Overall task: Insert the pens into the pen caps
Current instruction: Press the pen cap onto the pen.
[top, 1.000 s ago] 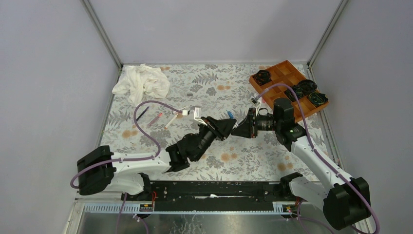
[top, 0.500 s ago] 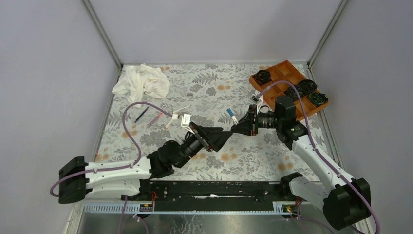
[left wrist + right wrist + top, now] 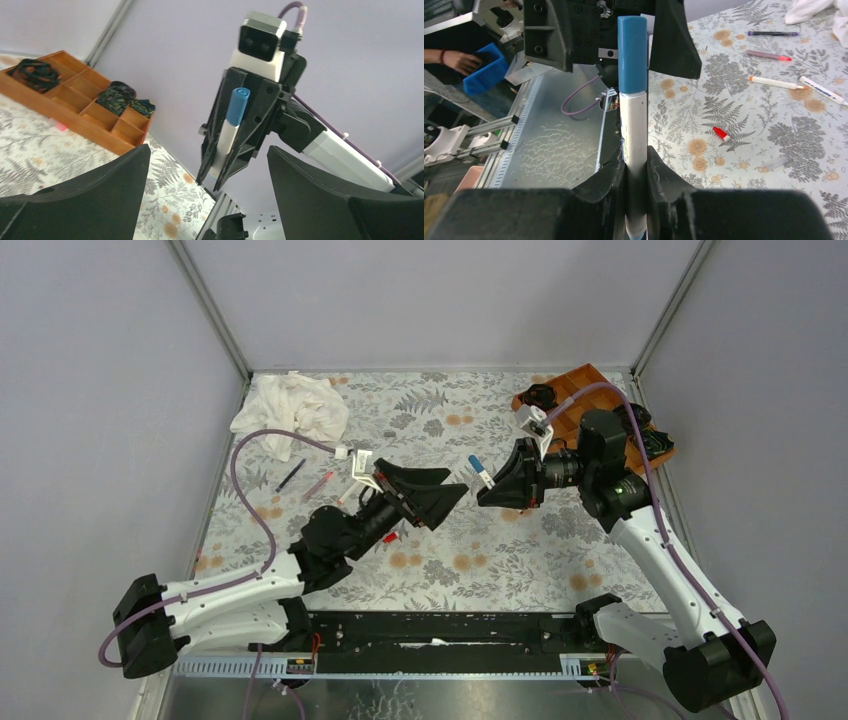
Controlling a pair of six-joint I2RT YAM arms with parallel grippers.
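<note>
— Status on right gripper?
— Clamped on a white-barrel pen w/ a blue cap seated on its far end. Fingers press the barrel from both sides. The pen sticks up past the tips, centre of right wrist view.
— Where's that in top view?
— Mid-frame, a bit right of centre, held above the floral tablecloth, not touching it. Blue end points toward upper left.
— Left gripper?
— Jaws wide apart, nothing btwn them. It faces the right gripper, tips near but not touching. In left wrist view the capped pen shows in the gap btwn the two black fingers, beyond them.
— Other pens?
— Four lie flat on the cloth, upper right of right wrist view. The dark pen is highest, w/ the mauve pen, red-tipped, below it. Then come the orange-tip pen and the blue-marked pen at the right edge. None touch.
— Loose caps?
— Red cap lies alone on the tablecloth, right of centre in right wrist view, below the orange-tip pen. In top view it's just beside the left arm. A small pink piece lies just beside the tray's near wall in left wrist view. Can't tell if it's a cap.
— Tray?
— Orange wooden tray w/ compartments, upper right of top view. Black rosette objects sit in some of them. White rag is crumpled at upper left.
</note>
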